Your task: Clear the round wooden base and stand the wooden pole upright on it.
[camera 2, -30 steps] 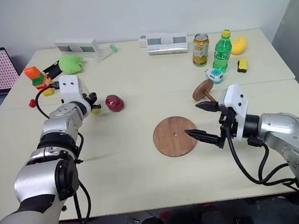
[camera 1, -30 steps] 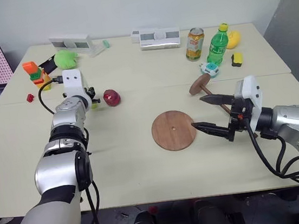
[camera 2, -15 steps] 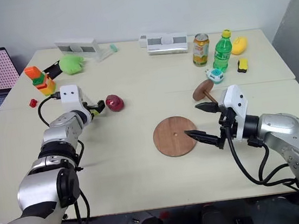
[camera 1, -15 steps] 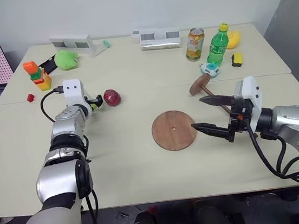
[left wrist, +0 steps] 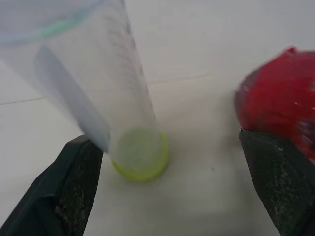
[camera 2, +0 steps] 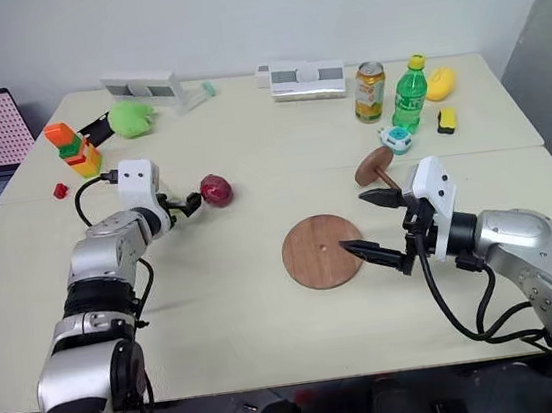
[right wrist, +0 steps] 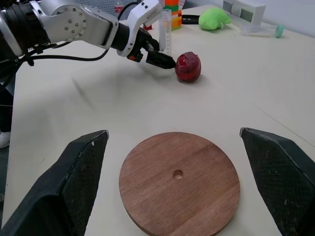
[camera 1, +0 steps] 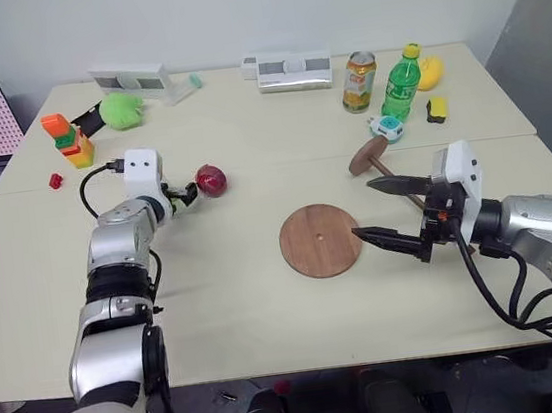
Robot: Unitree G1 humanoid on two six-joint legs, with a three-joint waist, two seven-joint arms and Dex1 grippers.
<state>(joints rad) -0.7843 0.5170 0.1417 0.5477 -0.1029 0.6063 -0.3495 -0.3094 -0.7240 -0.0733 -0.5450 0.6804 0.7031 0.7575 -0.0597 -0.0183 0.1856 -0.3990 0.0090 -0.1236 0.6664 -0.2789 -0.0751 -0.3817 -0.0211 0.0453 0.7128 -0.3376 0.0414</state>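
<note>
Here both end effectors, left (camera 1: 190,192) and right (camera 1: 385,211), gape wide, empty.

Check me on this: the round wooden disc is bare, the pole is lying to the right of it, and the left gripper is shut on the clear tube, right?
Not quite. The left gripper is open, its fingers either side of the clear tube, as the left wrist view shows. The rest stands: the disc is bare and the pole lies to the right of it.

I'm looking at a cream table (camera 1: 267,298) with the round wooden base (camera 1: 321,240) lying flat at centre frame. The wooden pole (camera 1: 381,161) is lying at right of centre, a red fruit (camera 1: 210,180) sitting left of centre. A can (camera 1: 359,81) and a green bottle (camera 1: 400,83) are standing at upper right.
</note>
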